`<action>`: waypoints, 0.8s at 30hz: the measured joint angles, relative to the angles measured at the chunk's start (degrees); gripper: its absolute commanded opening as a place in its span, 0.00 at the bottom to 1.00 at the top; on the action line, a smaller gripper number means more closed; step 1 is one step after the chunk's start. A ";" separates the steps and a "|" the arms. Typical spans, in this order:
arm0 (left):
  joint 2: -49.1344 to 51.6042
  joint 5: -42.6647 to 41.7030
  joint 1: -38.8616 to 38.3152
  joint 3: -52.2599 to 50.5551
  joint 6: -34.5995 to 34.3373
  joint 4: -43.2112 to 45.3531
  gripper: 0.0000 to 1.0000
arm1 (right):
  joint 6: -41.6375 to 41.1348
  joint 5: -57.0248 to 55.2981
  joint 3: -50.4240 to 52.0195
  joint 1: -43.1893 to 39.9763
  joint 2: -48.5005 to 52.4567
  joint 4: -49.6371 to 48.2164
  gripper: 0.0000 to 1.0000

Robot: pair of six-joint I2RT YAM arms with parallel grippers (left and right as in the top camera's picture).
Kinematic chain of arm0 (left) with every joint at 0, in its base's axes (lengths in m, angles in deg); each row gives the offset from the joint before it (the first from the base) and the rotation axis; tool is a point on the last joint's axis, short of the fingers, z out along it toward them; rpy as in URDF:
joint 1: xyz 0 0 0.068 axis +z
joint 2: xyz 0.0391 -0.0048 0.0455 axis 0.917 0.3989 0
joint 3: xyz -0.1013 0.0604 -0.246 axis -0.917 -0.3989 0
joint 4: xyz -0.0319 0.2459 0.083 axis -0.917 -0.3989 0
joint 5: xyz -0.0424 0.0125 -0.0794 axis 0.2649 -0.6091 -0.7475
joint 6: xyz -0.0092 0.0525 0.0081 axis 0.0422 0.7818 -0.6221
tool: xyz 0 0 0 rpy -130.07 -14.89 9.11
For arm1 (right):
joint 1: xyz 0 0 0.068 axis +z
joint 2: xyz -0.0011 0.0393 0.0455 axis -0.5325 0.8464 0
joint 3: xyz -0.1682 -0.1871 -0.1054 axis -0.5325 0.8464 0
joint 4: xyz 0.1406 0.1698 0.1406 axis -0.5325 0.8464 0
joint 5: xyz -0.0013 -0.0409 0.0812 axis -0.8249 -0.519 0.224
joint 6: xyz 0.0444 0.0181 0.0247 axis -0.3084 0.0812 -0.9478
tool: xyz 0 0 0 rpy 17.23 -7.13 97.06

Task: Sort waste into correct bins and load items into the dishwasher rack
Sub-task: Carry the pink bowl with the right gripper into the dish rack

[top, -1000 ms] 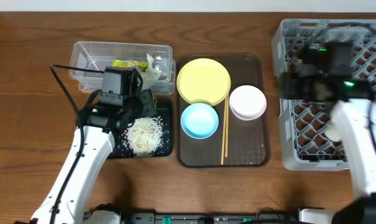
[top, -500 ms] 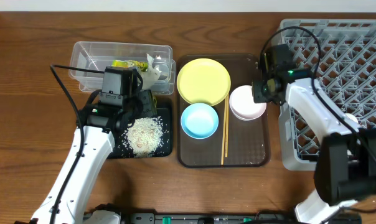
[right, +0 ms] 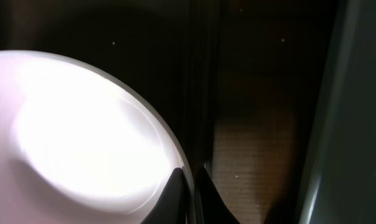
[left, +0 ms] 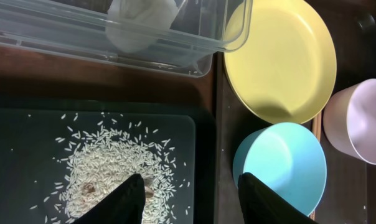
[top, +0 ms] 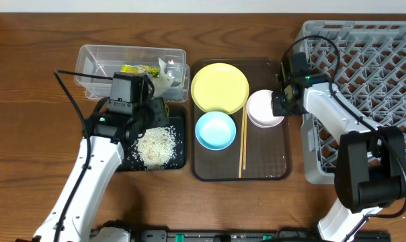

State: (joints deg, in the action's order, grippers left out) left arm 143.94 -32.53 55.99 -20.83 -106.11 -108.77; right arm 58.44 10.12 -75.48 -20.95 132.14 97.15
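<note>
Wood desk (top: 28, 134): wrapper (top: 132, 68), paper (top: 165, 75) sat binned, rice (top: 155, 143) on black tray, left of brown tray (top: 283, 171); plate (top: 219, 87), blue bowl (top: 215, 130), chopsticks (top: 242, 141) lay on it, unloaded. Right tool (right: 189, 186) clamped pink bowl (top: 263, 111) rim; left tool (left: 190, 190) stood apart.

The plate (top: 220, 88) is plain yellow. The light blue bowl (top: 215, 130) and pale pink bowl (top: 265, 111) are unpatterned. The serving tray (top: 270, 165) is dark brown; the chopsticks (top: 242, 144) pale wood. The rack (top: 364, 54) is grey lattice. The shallow tray (top: 179, 158) is black, speckled with white rice (top: 156, 142). The table (top: 28, 134) shows brown wood grain.
</note>
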 measured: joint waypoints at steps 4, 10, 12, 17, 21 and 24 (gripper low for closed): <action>0.00 0.00 0.00 0.00 0.00 -0.37 0.51 | -0.02 0.17 0.00 -0.07 -0.37 0.46 0.01; 0.00 0.00 0.00 0.00 0.00 -0.44 0.51 | 0.13 -0.24 0.00 -1.42 -5.09 0.37 0.01; 0.00 0.02 0.00 0.00 0.00 -0.46 0.51 | 0.22 -1.22 -0.04 -2.40 -8.61 -1.55 0.01; 0.00 0.02 0.00 0.00 -0.02 -0.48 0.51 | 1.81 -8.17 -1.11 -4.98 -18.84 -9.40 0.01; 0.00 0.02 0.00 0.00 0.00 -0.48 0.52 | 8.55 -14.97 -1.95 -6.25 -21.75 -18.01 0.01; 0.00 0.04 0.00 0.00 0.00 -0.48 0.52 | 15.78 -20.87 -1.97 -6.43 -21.27 -25.11 0.01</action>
State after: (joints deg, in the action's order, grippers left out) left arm 143.94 -32.49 55.99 -20.83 -106.11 -109.25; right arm 74.22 -10.76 -77.45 -27.38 110.87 72.03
